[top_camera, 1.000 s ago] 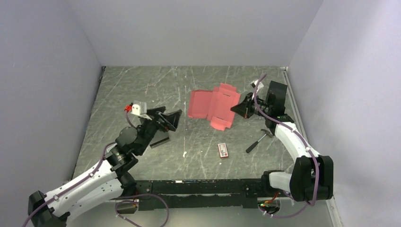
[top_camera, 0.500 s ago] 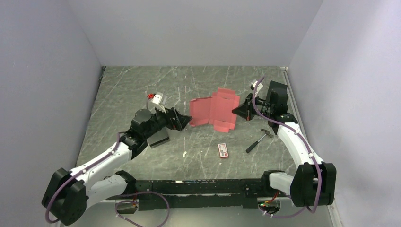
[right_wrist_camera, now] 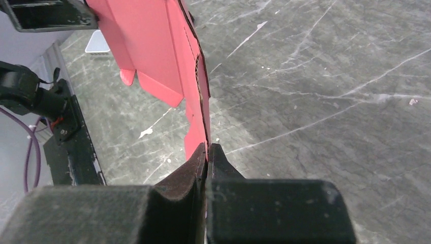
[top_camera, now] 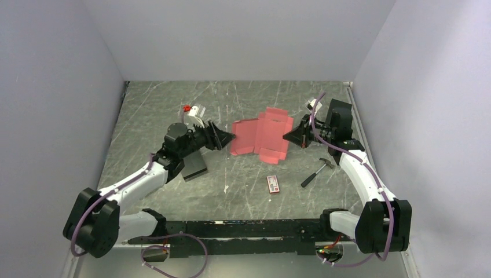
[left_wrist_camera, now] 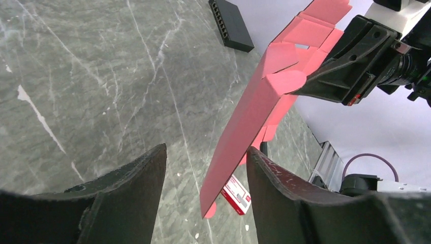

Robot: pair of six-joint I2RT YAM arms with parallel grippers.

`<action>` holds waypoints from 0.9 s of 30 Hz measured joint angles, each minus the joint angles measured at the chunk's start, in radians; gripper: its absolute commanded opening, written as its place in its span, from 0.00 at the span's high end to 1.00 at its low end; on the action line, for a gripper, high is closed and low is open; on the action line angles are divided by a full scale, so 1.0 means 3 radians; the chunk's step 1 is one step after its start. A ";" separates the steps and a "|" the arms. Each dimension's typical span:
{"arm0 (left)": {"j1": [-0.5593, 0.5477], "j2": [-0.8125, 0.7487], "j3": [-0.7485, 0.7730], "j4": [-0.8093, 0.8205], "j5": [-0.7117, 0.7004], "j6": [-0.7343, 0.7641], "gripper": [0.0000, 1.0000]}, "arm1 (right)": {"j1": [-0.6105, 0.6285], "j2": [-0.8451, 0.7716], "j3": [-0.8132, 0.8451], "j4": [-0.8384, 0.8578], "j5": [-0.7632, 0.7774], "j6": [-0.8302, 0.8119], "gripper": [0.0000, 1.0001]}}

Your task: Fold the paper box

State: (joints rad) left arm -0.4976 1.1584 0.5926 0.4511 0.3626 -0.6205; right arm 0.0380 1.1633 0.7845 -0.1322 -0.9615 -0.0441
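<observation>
The paper box [top_camera: 260,134] is a red-pink die-cut sheet with flaps, unfolded, held off the table by its right edge. My right gripper [top_camera: 288,136] is shut on the sheet's right edge; in the right wrist view its jaws [right_wrist_camera: 206,148] pinch the sheet [right_wrist_camera: 152,46]. My left gripper [top_camera: 230,138] is open at the sheet's left edge. In the left wrist view the sheet's [left_wrist_camera: 254,117] near corner reaches in between the open fingers of my left gripper [left_wrist_camera: 206,150], close to the right finger [left_wrist_camera: 284,193], not gripped.
A black rectangular box [top_camera: 194,167] lies under the left arm. A small red-and-white packet [top_camera: 273,184] lies near the front middle and shows in the left wrist view [left_wrist_camera: 235,194]. A small hammer [top_camera: 315,172] lies right of it. Walls enclose three sides.
My left arm has swung forward and right, bringing its open gripper up to the sheet's left edge. My right gripper has kept hold of the sheet and barely moved.
</observation>
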 measured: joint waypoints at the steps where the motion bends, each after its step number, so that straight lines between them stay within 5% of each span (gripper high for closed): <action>1: 0.0003 0.0065 0.0042 0.0020 0.0028 -0.0028 0.40 | 0.0000 0.0000 0.0000 0.0006 -0.0006 0.0022 1.00; 11: 0.0003 0.0493 0.0264 0.0067 0.0239 -0.0127 0.59 | 0.0000 0.0005 0.0000 0.0094 -0.0024 0.0238 1.00; 21: 0.0003 0.0548 0.0290 0.0211 0.0422 -0.0163 0.97 | 0.0010 0.0013 0.0000 0.0094 0.0071 0.0272 1.00; 27: 0.0003 0.0643 0.0291 0.0212 0.0488 -0.0165 1.00 | 0.0019 0.0071 0.0000 0.0092 0.0154 0.0287 0.97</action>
State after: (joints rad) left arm -0.4969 1.3514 0.6800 0.5148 0.5091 -0.6701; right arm 0.0437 1.1847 0.7845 -0.1047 -0.9154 0.0422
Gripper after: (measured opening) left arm 0.028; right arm 0.019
